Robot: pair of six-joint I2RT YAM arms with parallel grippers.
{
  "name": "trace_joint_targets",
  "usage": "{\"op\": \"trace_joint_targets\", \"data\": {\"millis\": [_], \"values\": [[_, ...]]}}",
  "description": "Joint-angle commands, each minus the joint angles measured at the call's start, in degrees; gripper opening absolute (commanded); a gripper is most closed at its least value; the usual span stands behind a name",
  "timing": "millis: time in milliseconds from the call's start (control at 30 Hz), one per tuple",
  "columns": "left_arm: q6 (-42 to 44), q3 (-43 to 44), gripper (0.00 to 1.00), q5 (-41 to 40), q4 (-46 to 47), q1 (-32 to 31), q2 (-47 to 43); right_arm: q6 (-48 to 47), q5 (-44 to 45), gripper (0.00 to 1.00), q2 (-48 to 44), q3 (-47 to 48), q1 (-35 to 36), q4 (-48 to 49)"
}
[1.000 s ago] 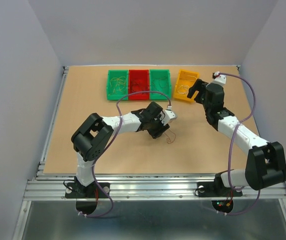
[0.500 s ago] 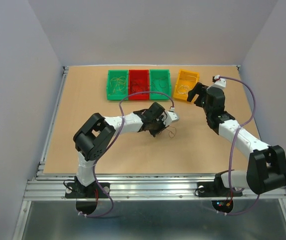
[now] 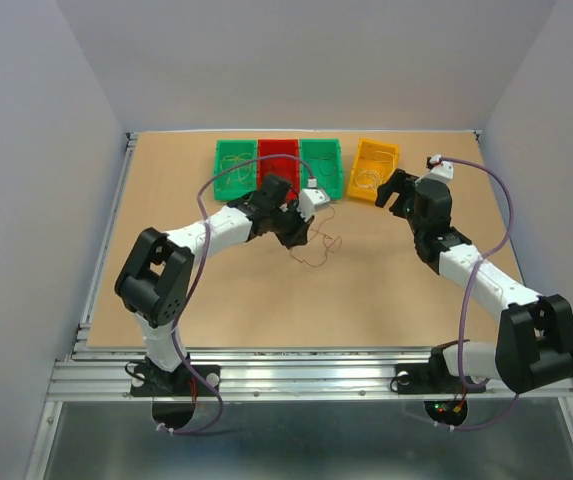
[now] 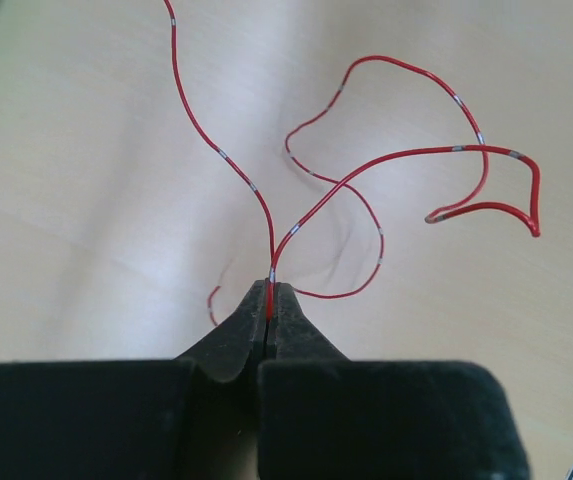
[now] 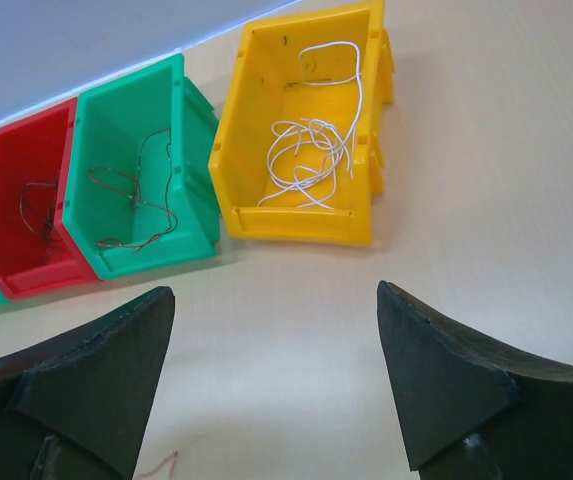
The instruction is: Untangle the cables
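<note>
Wire is what the left gripper (image 4: 269, 295) holds: its jaws are pressed together on a thin red wire (image 4: 253, 187) marked with pale bands. From the pinch, one strand runs up and left out of the wrist view. Another arcs right to a kinked end, and a further loop curls between them. How many separate wires meet in the pinch I cannot tell.

From above, the left gripper (image 3: 296, 232) sits over the table (image 3: 216, 290) just in front of the row of bins. The red wire (image 3: 318, 248) trails from it toward the right in loose curls. Whether its ends touch the table is unclear.

The right gripper (image 5: 274, 295) is spread wide and holds nothing. It faces the yellow bin (image 5: 296, 225), a little short of it. White wires (image 5: 306, 150) lie coiled in that bin. Beside it a green bin (image 5: 198, 150) holds brown wires (image 5: 131, 190), and a red bin (image 5: 26, 275) holds a few dark strands (image 5: 36, 205).
</note>
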Motion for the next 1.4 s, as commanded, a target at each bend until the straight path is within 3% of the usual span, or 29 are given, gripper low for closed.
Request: {"op": "trace_joint_targets", "data": {"millis": [0,267,433,633,733,933,1367], "values": [[-2.26,3.08,0.0,5.73,-0.34,4.09,-4.06,0.18,-0.05,0.87,-2.13,-0.81,-0.04,3.38],[-9.46,3.61,0.0,8.99,7.91,17.08,-6.17,0.36,-0.49,0.87,-1.86,-0.99,-0.04,3.91],[-15.61,6.85,0.0,8.55,12.22,21.67,-5.56,0.44,-0.84,0.87,-1.42,-0.81,-0.04,4.17],[-17.55,20.2,0.0,3.47,8.89,23.35,2.25,0.44,-1.37,0.86,-0.11,-0.46,-0.04,4.35],[-16.59,29.24,0.0,1.79,4.07,23.35,11.28,0.36,-1.45,0.86,-0.02,-0.46,-0.04,4.35],[-16.41,36.39,0.0,2.31,1.77,23.52,19.84,0.27,-1.45,0.86,-0.11,-0.72,-0.04,4.35],[-17.03,28.83,0.0,3.45,5.72,23.08,5.61,0.44,-2.07,0.86,0.6,-0.81,-0.04,4.7]]}}
